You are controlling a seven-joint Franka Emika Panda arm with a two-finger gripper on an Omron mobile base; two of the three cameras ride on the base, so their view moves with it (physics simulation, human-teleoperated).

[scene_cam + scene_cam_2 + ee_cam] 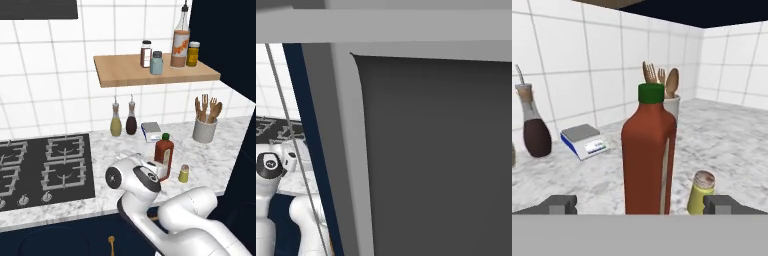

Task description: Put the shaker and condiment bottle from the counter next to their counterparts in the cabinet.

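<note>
— Looking along the hand view, what is found ahead of the end effector [640, 205]?

— The condiment bottle [648, 157] is seen dead ahead, upright on the marble bench [732, 135], its long axis vertical and its green cap uppermost. It is framed between the two dark fingertips [559, 204], which are spread fully apart, and nothing is gripped. No contact with the bottle can be made out.

— And the shaker [701, 192]?

— It is stood just beside the bottle, on the right of that view and slightly farther from the camera. In the left base view the shaker [184, 173] is set to the right of the condiment bottle [164, 154], both near the bench's front edge.

— Where must they be taken?

— Up to the cabinet [125, 75], where the counterparts [180, 42] are kept: well above the bench and further back, against the tiled wall.

— What is the coming move judged to turn on?

— A straight advance appears to be called for, so the bottle's body is brought between the fingers. The shaker's closeness to the right fingertip may need to be watched.
</note>
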